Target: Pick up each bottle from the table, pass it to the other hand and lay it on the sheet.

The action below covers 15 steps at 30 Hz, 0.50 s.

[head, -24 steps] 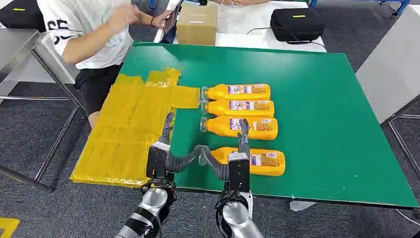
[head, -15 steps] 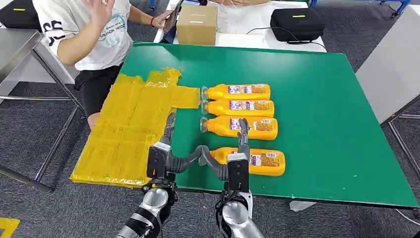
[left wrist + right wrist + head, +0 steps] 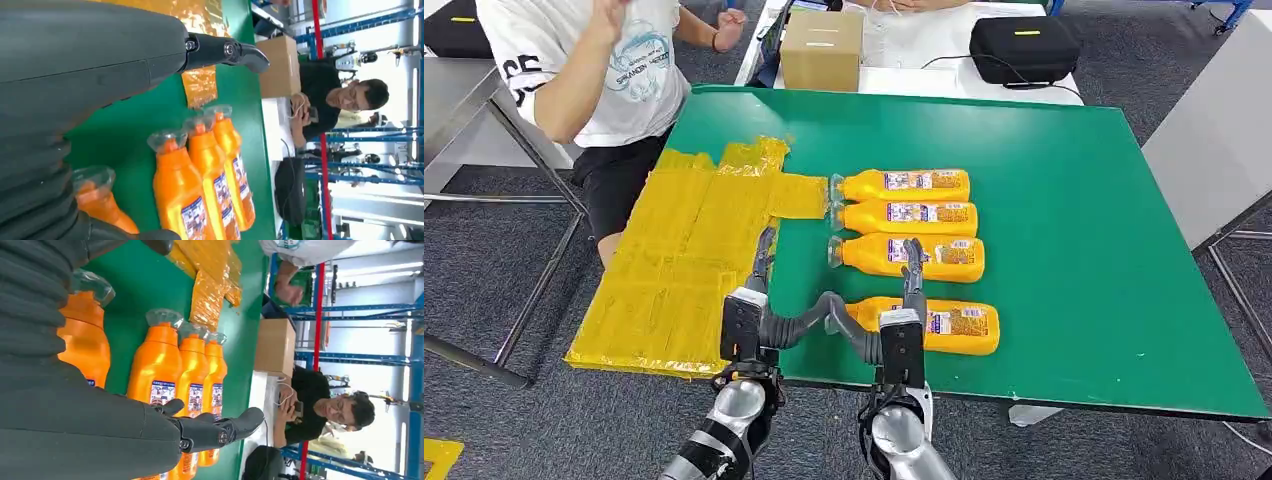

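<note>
Four orange bottles lie side by side on the green table (image 3: 1074,220), caps toward the yellow sheet (image 3: 684,260). The nearest bottle (image 3: 959,328) lies under my right hand (image 3: 902,335), which hovers open with its fingers stretched toward the third bottle (image 3: 944,258). Beyond are two more bottles (image 3: 909,217) (image 3: 904,185). My left hand (image 3: 749,310) is open above the border of sheet and table, thumb turned toward the right hand. The left wrist view shows three bottles (image 3: 180,200) past an extended finger (image 3: 225,50). The right wrist view shows the bottles (image 3: 155,370) beside the hand's fingers (image 3: 220,432).
A person (image 3: 594,60) stands at the table's far left corner beside the sheet. A cardboard box (image 3: 822,48) and a black case (image 3: 1022,48) sit on a white table behind. A metal table (image 3: 464,90) stands at left, a pale surface (image 3: 1214,130) at right.
The person at the far left has turned and raised their arms. Both of my hands have stayed almost where they were, open above the table.
</note>
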Each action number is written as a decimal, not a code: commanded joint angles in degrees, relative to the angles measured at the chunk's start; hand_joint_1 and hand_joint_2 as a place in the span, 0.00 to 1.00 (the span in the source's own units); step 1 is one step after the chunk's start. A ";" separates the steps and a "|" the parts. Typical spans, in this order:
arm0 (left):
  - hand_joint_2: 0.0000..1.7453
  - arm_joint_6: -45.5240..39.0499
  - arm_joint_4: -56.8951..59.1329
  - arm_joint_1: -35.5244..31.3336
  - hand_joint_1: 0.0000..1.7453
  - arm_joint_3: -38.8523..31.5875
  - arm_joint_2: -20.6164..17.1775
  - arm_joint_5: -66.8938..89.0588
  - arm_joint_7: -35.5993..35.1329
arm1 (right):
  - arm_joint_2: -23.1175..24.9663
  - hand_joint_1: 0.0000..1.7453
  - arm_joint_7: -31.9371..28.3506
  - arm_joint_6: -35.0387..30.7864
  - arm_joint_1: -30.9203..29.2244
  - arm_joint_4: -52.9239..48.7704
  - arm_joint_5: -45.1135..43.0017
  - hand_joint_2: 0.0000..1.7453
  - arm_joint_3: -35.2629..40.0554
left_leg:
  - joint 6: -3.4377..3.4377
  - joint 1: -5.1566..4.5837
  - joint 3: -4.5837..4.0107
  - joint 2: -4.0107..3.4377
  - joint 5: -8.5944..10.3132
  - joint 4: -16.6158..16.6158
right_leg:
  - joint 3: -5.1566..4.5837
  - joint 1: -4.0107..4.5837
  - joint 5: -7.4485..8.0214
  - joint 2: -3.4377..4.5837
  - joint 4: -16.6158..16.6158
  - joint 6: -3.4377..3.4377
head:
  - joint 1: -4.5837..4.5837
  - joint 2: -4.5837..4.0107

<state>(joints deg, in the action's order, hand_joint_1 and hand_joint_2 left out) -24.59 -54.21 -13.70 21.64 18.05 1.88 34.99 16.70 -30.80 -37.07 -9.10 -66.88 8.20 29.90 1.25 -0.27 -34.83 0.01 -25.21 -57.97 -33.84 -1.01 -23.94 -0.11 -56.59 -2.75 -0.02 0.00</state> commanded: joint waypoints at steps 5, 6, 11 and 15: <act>1.00 -0.04 2.15 -1.02 0.00 -1.18 -1.18 -0.09 0.10 | 0.88 0.00 0.29 -0.22 2.07 3.33 0.03 1.00 1.51 | -0.10 0.07 0.34 -0.04 -0.10 0.10 | 0.34 0.07 -0.08 0.04 0.11 0.12 | -0.02 0.00; 1.00 -0.04 2.15 -1.02 0.00 -1.18 -1.18 -0.09 0.10 | 0.88 0.00 0.29 -0.22 2.07 3.33 0.03 1.00 1.51 | -0.11 0.10 0.40 -0.02 -0.12 0.11 | 0.41 0.10 -0.10 0.02 0.13 0.14 | 0.00 0.00; 1.00 -0.71 1.96 -1.15 0.00 -1.58 -1.28 0.60 0.38 | 0.36 0.00 2.42 -1.61 1.33 5.71 3.92 1.00 2.29 | -0.10 0.08 0.33 -0.04 -0.09 0.11 | 0.34 0.08 -0.06 0.04 0.13 0.13 | 0.00 0.00; 1.00 -0.85 1.76 -1.19 0.00 -3.02 -1.30 1.49 0.11 | -0.08 0.00 5.00 -2.93 2.15 8.01 12.28 1.00 0.45 | -0.15 0.13 0.52 -0.04 -0.13 0.17 | 0.53 0.13 -0.10 0.05 0.20 0.18 | -0.02 0.00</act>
<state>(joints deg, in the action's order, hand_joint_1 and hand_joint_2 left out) -25.18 -54.23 -13.66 20.65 18.03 2.38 35.45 16.57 -28.90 -38.49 -9.22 -65.31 12.25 30.36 1.25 -0.27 -34.83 0.02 -25.21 -57.97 -33.84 -1.01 -23.94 -0.11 -56.59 -2.75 -0.04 0.00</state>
